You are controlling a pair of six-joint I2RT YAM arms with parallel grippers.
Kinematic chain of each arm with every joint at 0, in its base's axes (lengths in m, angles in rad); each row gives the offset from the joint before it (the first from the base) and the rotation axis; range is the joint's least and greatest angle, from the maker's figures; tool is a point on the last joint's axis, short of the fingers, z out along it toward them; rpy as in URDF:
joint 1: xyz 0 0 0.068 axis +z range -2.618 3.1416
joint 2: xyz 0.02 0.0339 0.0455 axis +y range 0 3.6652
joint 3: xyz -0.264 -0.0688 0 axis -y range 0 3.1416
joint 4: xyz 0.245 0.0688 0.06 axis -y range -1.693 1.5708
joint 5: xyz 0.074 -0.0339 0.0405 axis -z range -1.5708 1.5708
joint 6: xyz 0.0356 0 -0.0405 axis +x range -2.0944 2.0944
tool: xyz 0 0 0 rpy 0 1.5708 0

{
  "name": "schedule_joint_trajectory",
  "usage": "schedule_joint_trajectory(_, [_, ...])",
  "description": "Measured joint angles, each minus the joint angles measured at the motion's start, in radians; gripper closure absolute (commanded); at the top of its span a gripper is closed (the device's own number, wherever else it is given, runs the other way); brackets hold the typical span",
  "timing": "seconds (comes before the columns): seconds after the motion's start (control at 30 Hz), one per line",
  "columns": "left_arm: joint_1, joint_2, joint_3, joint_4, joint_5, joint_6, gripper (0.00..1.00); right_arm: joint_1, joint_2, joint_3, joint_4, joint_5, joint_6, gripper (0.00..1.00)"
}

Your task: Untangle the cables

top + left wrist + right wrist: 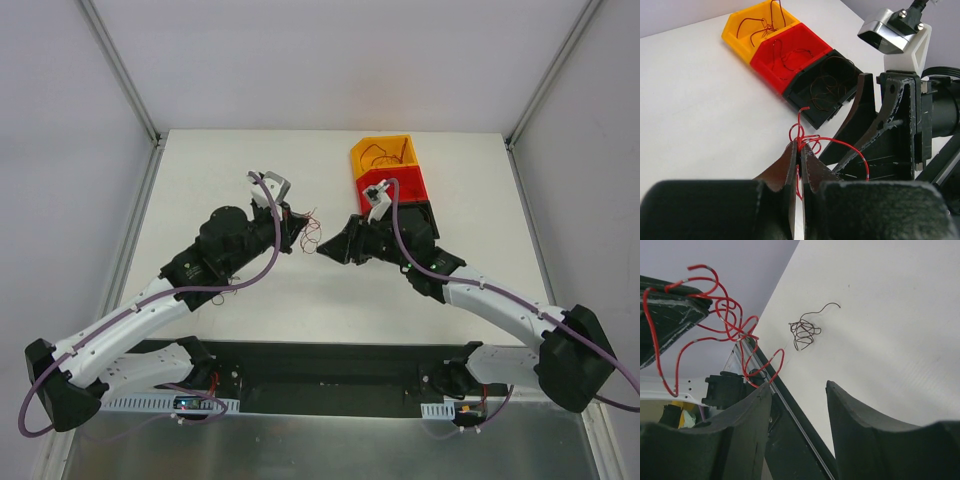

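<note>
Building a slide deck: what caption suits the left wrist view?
Left fingers pinch a red wire tangle beside the right arm's open fingers; three bins behind.

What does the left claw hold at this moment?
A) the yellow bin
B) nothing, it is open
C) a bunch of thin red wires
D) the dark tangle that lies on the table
C: in the left wrist view the left claw is shut on the red wires, which loop out from between its tips.

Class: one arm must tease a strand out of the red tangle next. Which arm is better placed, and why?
The right. The left gripper is shut on the red tangle, holding it; the right gripper is open, just beside its loose loops.
</note>
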Motion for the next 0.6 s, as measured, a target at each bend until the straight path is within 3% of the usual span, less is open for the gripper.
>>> schedule_joint_trajectory(0.1, [0.000,0.003,0.000,0.000,0.010,-0.001,1.00,0.000,0.000,0.000,0.021,0.006,0.028,0.50])
schedule_joint_trajectory(0.23, [0.000,0.007,0.000,0.000,0.026,-0.002,1.00,0.010,0.037,0.022,0.042,0.000,0.056,0.60])
schedule_joint_trajectory(0.37, [0.000,0.007,0.000,0.000,0.031,-0.002,1.00,0.030,0.092,0.041,0.050,-0.004,0.071,0.77])
schedule_joint_trajectory(0.47, [0.000,0.007,0.000,0.001,0.040,-0.001,1.00,0.039,0.111,0.041,0.048,0.000,0.076,1.00])
schedule_joint_trajectory(0.5, [0.000,0.007,0.000,0.000,0.048,-0.001,1.00,0.040,0.112,0.041,0.043,0.009,0.071,0.99])
schedule_joint_trajectory(0.53, [0.000,0.007,0.000,0.000,0.058,0.000,0.97,0.041,0.111,0.041,0.035,0.021,0.063,1.00])
schedule_joint_trajectory(0.6, [0.000,0.004,0.000,0.000,0.089,0.007,0.81,0.042,0.099,0.048,-0.011,0.066,0.028,0.99])
